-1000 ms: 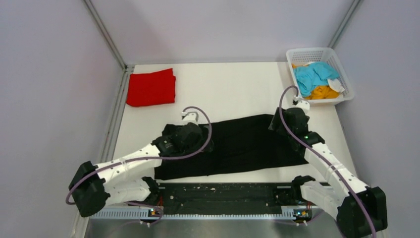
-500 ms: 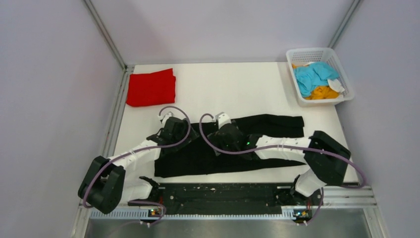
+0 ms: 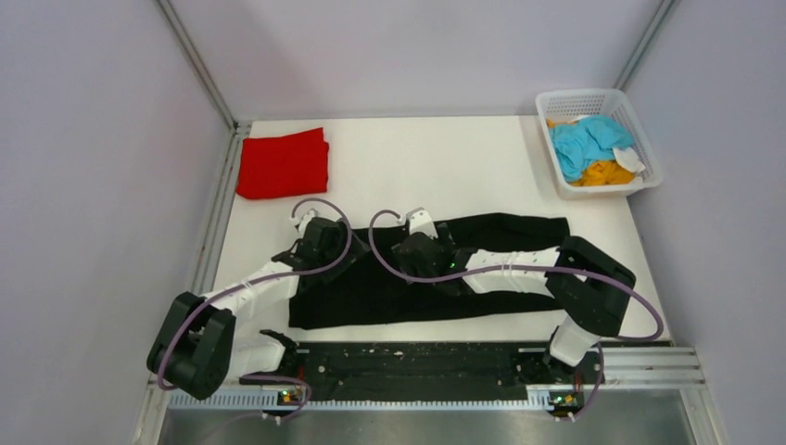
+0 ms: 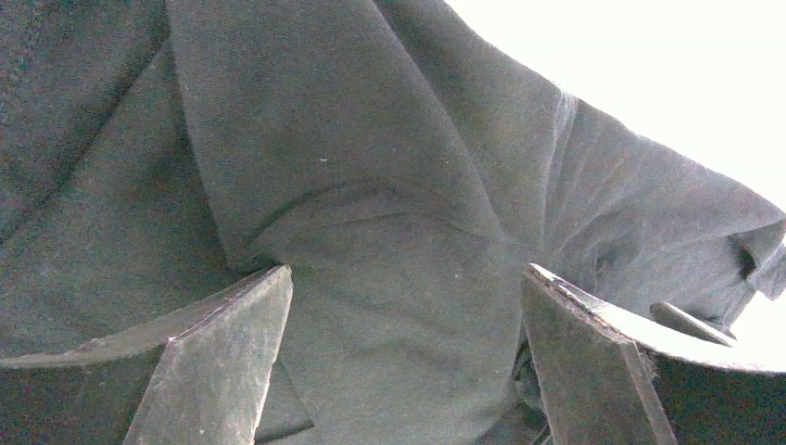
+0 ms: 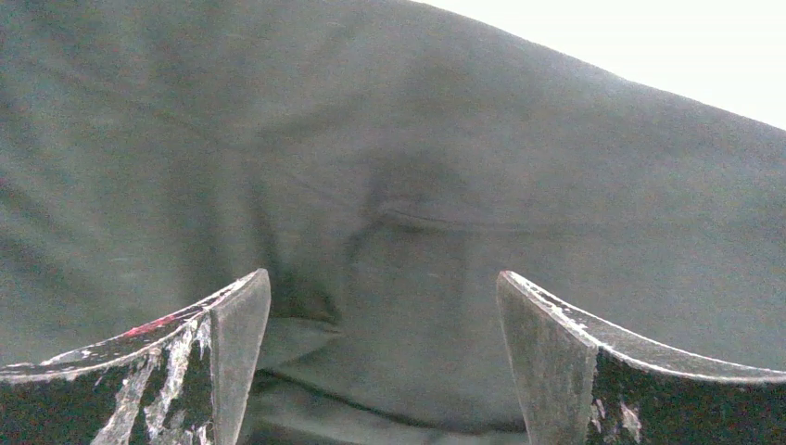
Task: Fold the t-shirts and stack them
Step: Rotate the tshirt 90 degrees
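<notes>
Table [image 3: 436,167]: left hand [image 4: 405,278], right hand [image 5: 382,275] agape on t-shirt [image 3: 371,298].

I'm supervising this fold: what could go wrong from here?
The black t-shirt bulges in wrinkles between the open fingers of both the left gripper and right gripper; closing could pinch extra layers and crease the fold. The right arm lies across the shirt and might drag it askew.

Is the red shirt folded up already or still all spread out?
Folded. The red t-shirt lies as a small neat rectangle with straight edges, and no sleeves stick out.
</notes>
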